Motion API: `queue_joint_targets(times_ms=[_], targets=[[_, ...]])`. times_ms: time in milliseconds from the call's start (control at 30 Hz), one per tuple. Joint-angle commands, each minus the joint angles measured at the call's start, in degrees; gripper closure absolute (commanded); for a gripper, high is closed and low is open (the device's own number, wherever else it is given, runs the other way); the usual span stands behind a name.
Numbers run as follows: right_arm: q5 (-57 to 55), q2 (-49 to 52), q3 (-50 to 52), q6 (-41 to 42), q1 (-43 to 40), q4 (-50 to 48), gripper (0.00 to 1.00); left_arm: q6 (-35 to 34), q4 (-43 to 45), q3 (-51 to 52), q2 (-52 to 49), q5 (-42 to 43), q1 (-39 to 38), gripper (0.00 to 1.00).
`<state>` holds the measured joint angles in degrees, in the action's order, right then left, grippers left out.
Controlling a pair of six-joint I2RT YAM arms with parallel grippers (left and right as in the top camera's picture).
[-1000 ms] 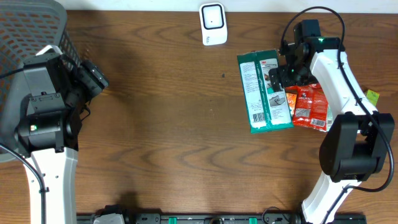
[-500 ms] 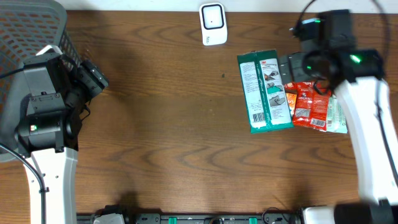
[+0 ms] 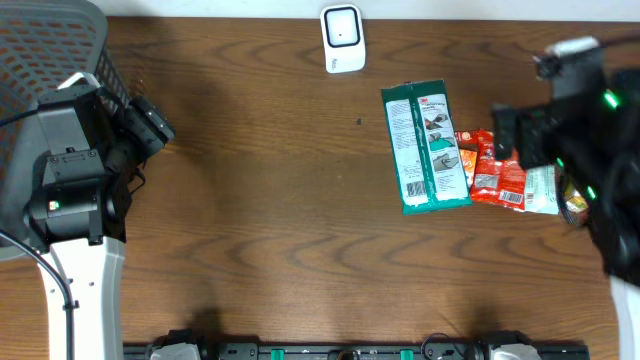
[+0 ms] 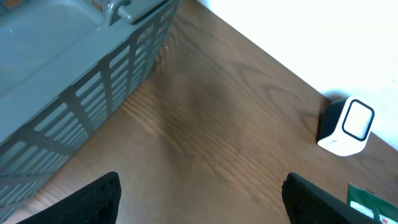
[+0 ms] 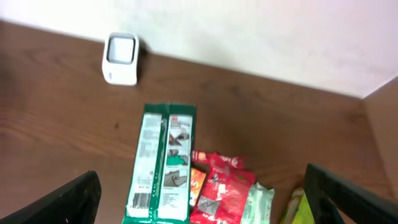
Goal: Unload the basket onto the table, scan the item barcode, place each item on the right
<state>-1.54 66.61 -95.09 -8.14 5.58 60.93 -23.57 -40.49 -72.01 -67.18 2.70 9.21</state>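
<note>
While nothing is in either tool, I judge the task to be at its opening step: an item has to be picked before any barcode can meet the scanner [image 3: 342, 38].

From overhead, the green packet [image 3: 427, 148] lies flat on the table [image 3: 260, 210], right of centre and close to the scanner, which stands at the far edge. Its right edge touches a crinkled red packet [image 3: 498, 168], and further wrappers lie beyond that. My right arm [image 3: 590, 150] hangs blurred over that pile. My left arm [image 3: 75, 170] sits far off by the grey basket [image 3: 50, 40].

On the left wrist view, the left gripper [image 4: 202, 179] stands wide, with only bare wood grain between its dark fingers. The basket is a plastic lattice. The scanner is a smooth white rounded block with a dark-rimmed window.

On the right wrist view, the right gripper [image 5: 200, 173] is spread just as wide and empty above the green packet. That packet is a long, flat, glossy film pouch. A pale printed panel near its lower end may carry the barcode, but it is too small to be sure. I think the next move calls for a descent onto one long edge, clear of the red packet, since thin film gives little to pinch.
</note>
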Motion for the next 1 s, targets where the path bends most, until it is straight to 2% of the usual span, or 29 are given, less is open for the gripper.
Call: queue_joint_targets(times_ms=[0,200,467,767,967], targets=[[-0.5,-6.3,1.5,0.4,0.5,0.2,0.01,0.6,0.0,-0.4,-0.2,0.0,0.2,0.16],[-0.5,-16.5,9.2,0.4,1.0,0.2,0.01,0.6,0.0,-0.4,-0.2,0.0,0.2,0.16],[-3.5,-30.9,27.7,0.3,0.9,-3.3,0.01,0.6,0.0,-0.4,-0.2,0.0,0.2,0.16],[1.6,-47.9,52.0,0.2,-0.2,-32.1,0.01,0.6,0.0,-0.4,-0.2,0.0,0.2,0.16],[10.0,-58.5,68.4,0.2,-2.1,-57.2,0.01,0.6,0.0,-0.4,-0.2,0.0,0.2,0.16]])
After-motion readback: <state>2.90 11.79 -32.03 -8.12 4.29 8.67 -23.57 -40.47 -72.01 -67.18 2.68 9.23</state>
